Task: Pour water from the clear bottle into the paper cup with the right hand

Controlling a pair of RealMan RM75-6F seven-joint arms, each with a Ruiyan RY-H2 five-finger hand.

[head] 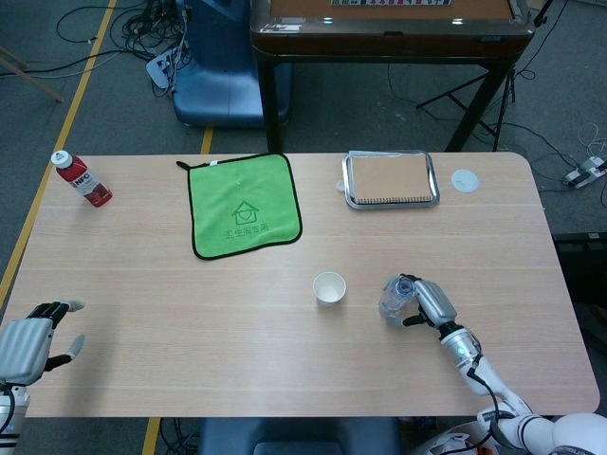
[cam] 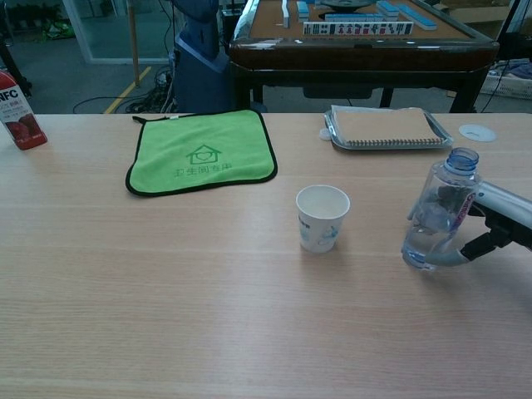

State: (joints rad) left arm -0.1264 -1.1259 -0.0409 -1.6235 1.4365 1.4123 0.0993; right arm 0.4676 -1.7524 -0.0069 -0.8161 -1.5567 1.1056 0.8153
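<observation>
Clear bottle (cam: 438, 210) upright, gripped by right robot hand (cam: 490, 218), cut off.

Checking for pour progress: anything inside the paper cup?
The paper cup looks empty: white inner wall and bottom in the head view, no visible water. The chest view hides its bottom. The clear bottle stands upright beside it.

Even indoor light, soft faint shadows, sharp focus
</observation>
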